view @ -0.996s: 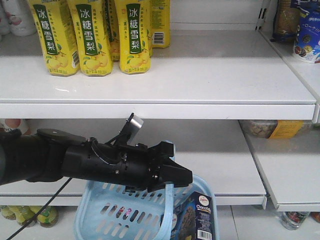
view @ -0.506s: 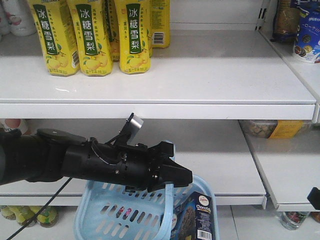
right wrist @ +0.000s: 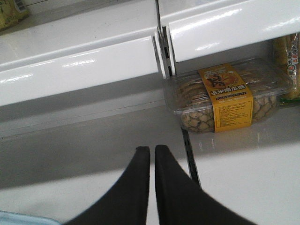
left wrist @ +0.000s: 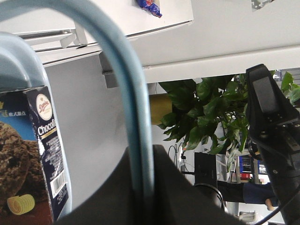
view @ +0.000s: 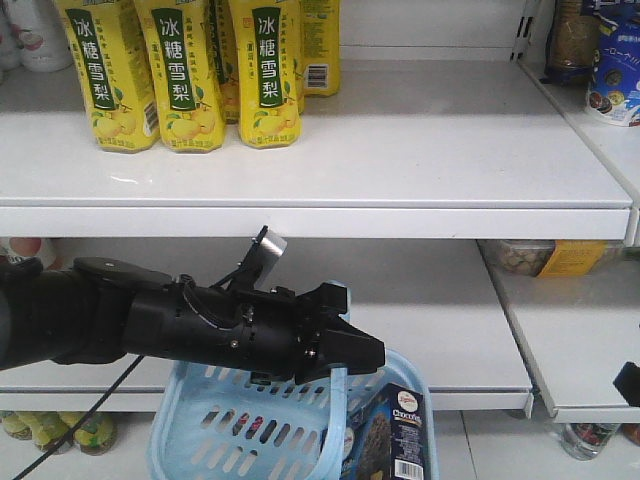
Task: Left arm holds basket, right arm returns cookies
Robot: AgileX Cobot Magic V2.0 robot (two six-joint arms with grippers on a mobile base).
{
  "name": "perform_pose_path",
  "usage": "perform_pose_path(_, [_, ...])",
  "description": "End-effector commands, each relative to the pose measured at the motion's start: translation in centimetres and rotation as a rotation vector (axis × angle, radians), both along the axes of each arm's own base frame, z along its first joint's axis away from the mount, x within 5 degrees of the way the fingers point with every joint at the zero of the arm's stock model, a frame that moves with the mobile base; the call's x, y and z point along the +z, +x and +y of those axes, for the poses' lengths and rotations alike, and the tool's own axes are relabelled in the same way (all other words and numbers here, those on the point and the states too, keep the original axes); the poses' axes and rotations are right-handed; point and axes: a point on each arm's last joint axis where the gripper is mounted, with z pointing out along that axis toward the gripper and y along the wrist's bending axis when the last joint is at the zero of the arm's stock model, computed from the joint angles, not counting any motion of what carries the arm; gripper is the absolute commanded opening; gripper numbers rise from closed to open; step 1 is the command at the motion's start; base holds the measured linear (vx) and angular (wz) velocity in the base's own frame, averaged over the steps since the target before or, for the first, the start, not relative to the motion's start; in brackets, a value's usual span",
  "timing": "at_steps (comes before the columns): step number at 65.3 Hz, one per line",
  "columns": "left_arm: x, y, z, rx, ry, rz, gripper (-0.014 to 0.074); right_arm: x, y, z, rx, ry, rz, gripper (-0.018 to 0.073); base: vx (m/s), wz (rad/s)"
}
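Observation:
The light blue basket hangs below the lower shelf by its pale blue loop handle. My left gripper is shut on that handle; in the left wrist view the jaws pinch it from both sides. The navy-and-brown cookies box stands upright in the basket's right end, also visible as the cookies box. My right gripper is shut with nothing between its fingers and hovers over the lower shelf. Only a black tip of the right arm shows at the front view's right edge.
Yellow drink bottles stand on the upper shelf. A clear tub of biscuits with a yellow label lies on the lower shelf to the right of a divider slot. A basket corner shows low left.
A black tip of the right arm has come into the front view at the right edge and risen slightly. The left arm, basket and cookies have not moved.

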Motion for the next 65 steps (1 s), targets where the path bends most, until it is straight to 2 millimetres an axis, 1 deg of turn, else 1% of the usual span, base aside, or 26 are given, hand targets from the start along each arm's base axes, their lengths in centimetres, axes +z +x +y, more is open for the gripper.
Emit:
perform_pose_path(1, [3.0, 0.5, 0.1, 0.054, -0.085, -0.094, -0.0006, 1.7, 0.4, -0.1, -0.007, -0.017, -0.092, 0.0071, 0.0, 0.0])
perform_pose_path(14, [3.0, 0.5, 0.1, 0.054, -0.085, -0.094, -0.0006, 1.1, 0.9, 0.7, 0.046, 0.006, -0.038, 0.0182, 0.0, 0.0])
perform_pose_path(22, [3.0, 0.5, 0.1, 0.054, -0.085, -0.094, -0.0006, 0.6, 1.3, 1.5, 0.093, 0.041, 0.001, 0.0279, 0.0, 0.0])
perform_pose_path(28, [3.0, 0.5, 0.1, 0.054, -0.085, -0.094, -0.0006, 0.0, 1.6, 2.2, 0.12, 0.096, 0.057, 0.0339, 0.0, 0.0])
perform_pose_path(33, [3.0, 0.5, 0.1, 0.054, -0.085, -0.094, -0.0006, -0.7, 1.9, 2.9, 0.151, 0.127, 0.122, 0.0365, 0.0, 0.0])
perform_pose_path(36, [3.0, 0.5, 0.1, 0.054, -0.085, -0.094, -0.0006, -1.2, 2.0, 3.4, 0.179, 0.132, 0.162, 0.0371, 0.0, 0.0])
perform_pose_path(42, [3.0, 0.5, 0.1, 0.054, -0.085, -0.094, -0.0006, -1.4, 2.3, 4.4, 0.234, 0.124, 0.219, 0.0372, 0.0, 0.0])
perform_pose_path(53, [3.0, 0.5, 0.1, 0.054, -0.085, -0.094, -0.0006, -0.8, 3.4, 7.4, 0.366, 0.121, 0.332, 0.0372, 0.0, 0.0])
perform_pose_path(60, [3.0, 0.5, 0.1, 0.054, -0.085, -0.094, -0.0006, -1.7, 4.2, 9.3, 0.401, 0.166, 0.458, 0.0375, 0.0, 0.0])
perform_pose_path(65, [3.0, 0.5, 0.1, 0.054, -0.085, -0.094, -0.0006, -2.3, 4.7, 10.3, 0.411, 0.17, 0.515, 0.0384, 0.0, 0.0])
